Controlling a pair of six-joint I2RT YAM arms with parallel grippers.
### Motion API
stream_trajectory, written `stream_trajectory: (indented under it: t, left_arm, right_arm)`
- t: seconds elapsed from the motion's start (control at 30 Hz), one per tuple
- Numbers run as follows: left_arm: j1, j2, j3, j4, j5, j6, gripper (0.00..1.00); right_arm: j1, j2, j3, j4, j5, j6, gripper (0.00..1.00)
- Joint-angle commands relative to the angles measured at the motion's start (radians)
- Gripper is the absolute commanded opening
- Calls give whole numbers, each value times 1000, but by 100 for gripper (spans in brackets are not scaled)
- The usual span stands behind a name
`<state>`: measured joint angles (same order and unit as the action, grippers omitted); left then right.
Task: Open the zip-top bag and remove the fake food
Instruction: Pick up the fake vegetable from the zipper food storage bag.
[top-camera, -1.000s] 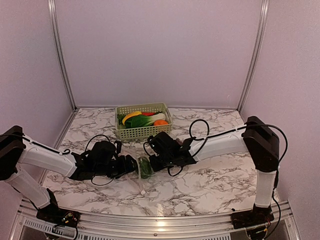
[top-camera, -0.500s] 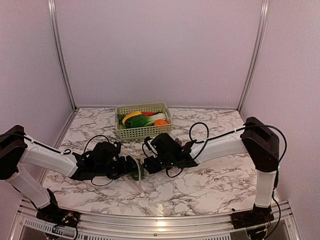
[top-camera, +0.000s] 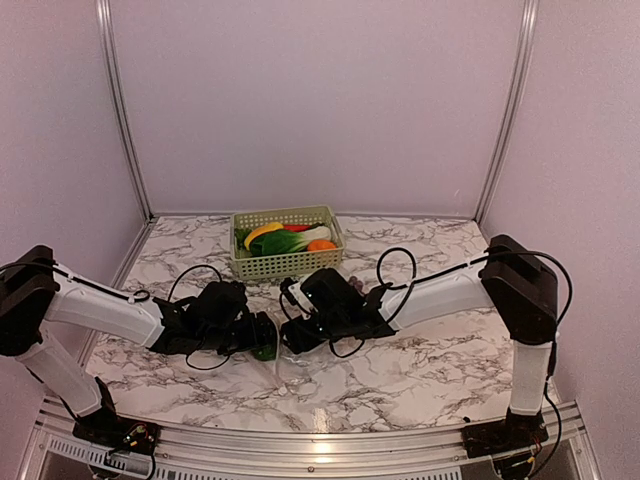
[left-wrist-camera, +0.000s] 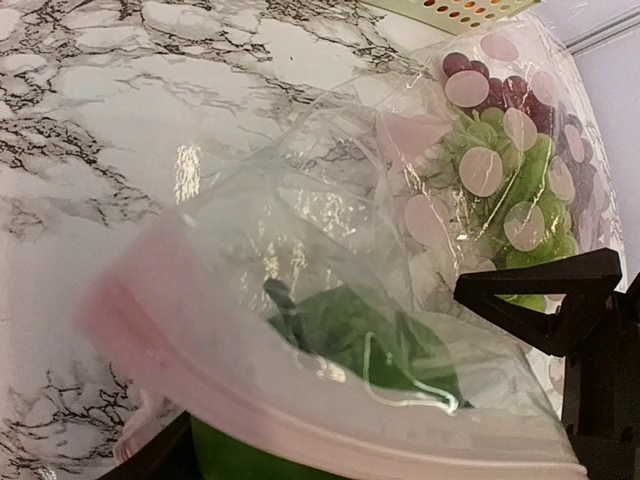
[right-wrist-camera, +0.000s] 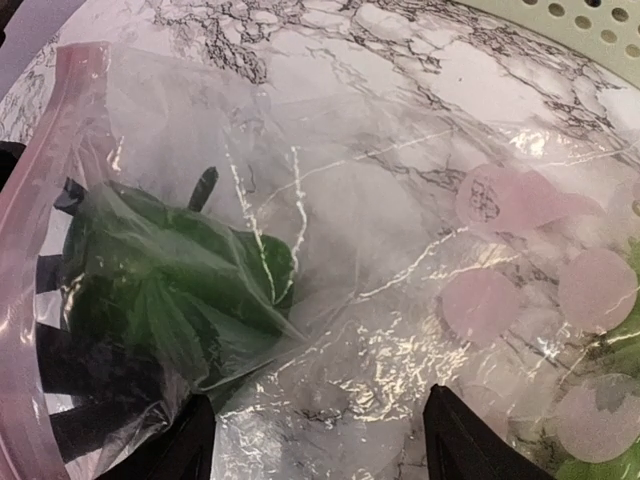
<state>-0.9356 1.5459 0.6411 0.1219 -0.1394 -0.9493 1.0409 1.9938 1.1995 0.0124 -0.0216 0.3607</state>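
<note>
Currently both arms meet low over the near-centre of the marble tabletop (top-camera: 430, 360), tips facing each other across the zip-top bag (top-camera: 277, 368).

The bag lies flat and crumpled on the tabletop, just near of the pale green lattice basket (top-camera: 285, 265). Its pink zip strip (right-wrist-camera: 30, 250) is at the left end.

Left pincer (top-camera: 266, 344): jaws wide apart at the bag's mouth, with the zip strip running across between the fingers. Can't tell if it is pressing on anything, and no clamp is visible.

Right pincer (right-wrist-camera: 318, 415): jaws also wide apart, hovering over the clear film mid-bag and gripping nothing.

Inside the bag:
- A green pepper sits near the zip end, wrapped in folds of plastic. Dark fingers show through the film beside it.
- A grape bunch (left-wrist-camera: 505, 170), green with purple at the far tip, shows through the dotted film at the right end, close to the basket.

In the basket I can see a yellow piece (top-camera: 262, 232), an orange piece (top-camera: 321, 244), a red one (top-camera: 297, 227) and a leafy green one (top-camera: 285, 242).
</note>
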Motion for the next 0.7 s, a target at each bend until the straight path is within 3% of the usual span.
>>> stream_trajectory:
  t: [0.0,0.1,0.23,0.4,0.67]
  left_arm:
    - [-23,30,47,-79,-58,35,82]
    - [-25,29,49,-92,-73,29,76]
    - [-32,2,48,-101,-77,33,58]
    - [-40,-56,48,-120,-82,35,48]
    - [-43,-151,18,-184,-64,40,45]
  right_arm:
    - [23,16,1,31,-35,-7,70]
    - [23,10,-4,28,-24,6,70]
    - [22,4,-6,15,3,20,71]
    - [4,0,-17,6,17,51,72]
    - [-26,-5,-47,20,17,85,72]
